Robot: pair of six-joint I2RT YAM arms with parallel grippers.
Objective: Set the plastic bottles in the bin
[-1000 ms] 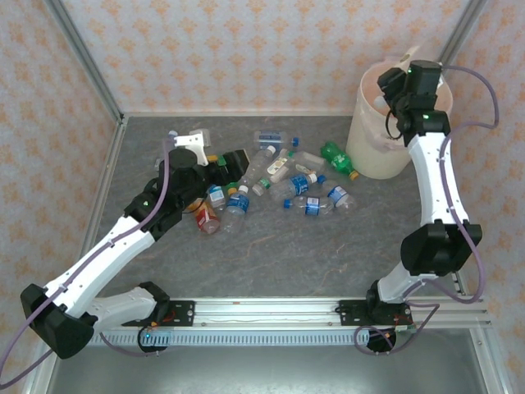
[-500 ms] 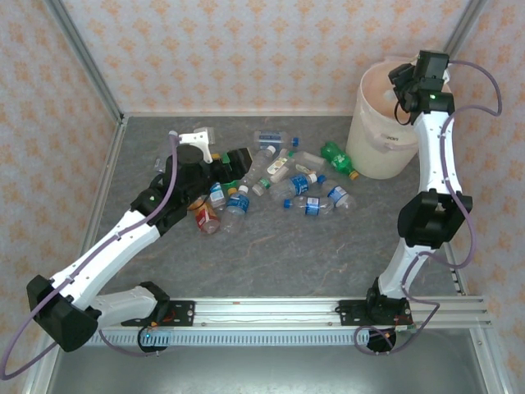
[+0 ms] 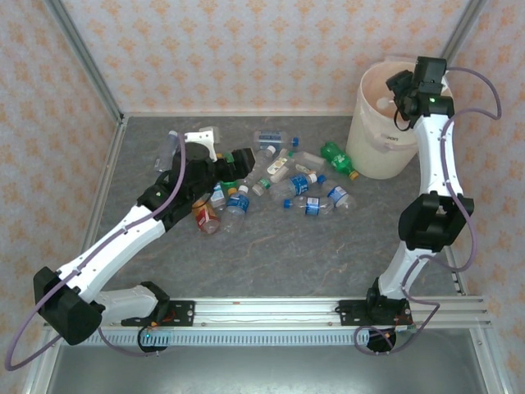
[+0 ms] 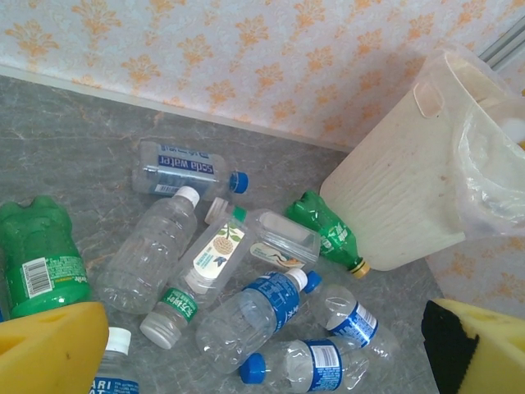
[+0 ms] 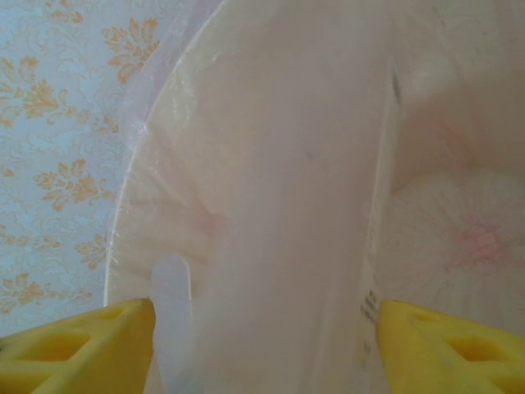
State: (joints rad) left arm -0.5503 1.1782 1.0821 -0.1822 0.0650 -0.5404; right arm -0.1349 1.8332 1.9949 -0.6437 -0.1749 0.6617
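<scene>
hovering over the left end of the scatter, the left gripper (image 3: 242, 162) is spread wide and grips nothing. in its wrist view the yellow fingers (image 4: 49, 349) sit at the two lower corners, with bottles lying loose on the table beyond them.

plastic bottles (image 3: 287, 176) lie in a loose heap on the grey marbled table (image 3: 287, 254), mid-field, between the left arm and the bin (image 3: 369, 152). the bin stands upright at the far right corner, cream-white outside, pinkish inside. the left wrist view shows a thin clear liner (image 4: 492, 164) over its rim.

- nearest the bin: a green bottle (image 3: 336, 158) on its side, cap end just beside the bin's foot.
- further left: a clear bottle with blue label (image 4: 254, 308) among others like it.
- at the far edge of the heap: a soda water bottle (image 4: 184, 168), with a white-capped clear one beside it.
- close by the left finger: a second green bottle (image 4: 37, 258).
- at the near-left edge: an orange-tinted bottle (image 3: 205, 215), just beside the left arm.

right gripper (image 3: 402, 82) hangs over the bin's mouth, toward the right rim. its wrist view looks down into the bin. the yellow fingertips (image 5: 82, 345) are parted, and a hazy clear shape spans the gap between them. cannot tell whether they pinch it or it hangs free.
</scene>
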